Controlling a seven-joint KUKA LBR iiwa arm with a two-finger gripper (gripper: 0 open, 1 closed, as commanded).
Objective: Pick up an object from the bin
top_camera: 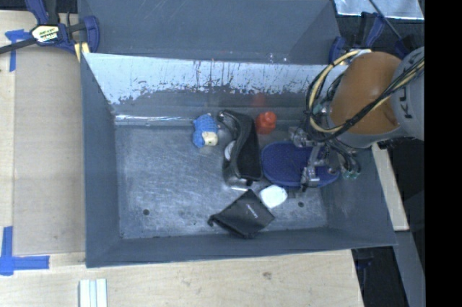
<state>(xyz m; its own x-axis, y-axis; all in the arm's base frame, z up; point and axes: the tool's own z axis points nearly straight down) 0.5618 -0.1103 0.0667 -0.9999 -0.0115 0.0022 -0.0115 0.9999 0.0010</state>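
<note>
My gripper [312, 170] is low in the right part of the bin, at the right edge of a dark blue rounded dish-like thing [283, 161]. A small white piece [273, 196] lies just in front of that blue thing. To its left lies a black and silver elongated object [242, 150]. Nothing shows as held.
A black flat pouch [242, 216] lies near the bin's front wall. A small red-orange thing [267, 121] and a light blue roundish thing with a pale end [206, 131] sit near the back wall. The arm with its orange cover and cables reaches in from the right.
</note>
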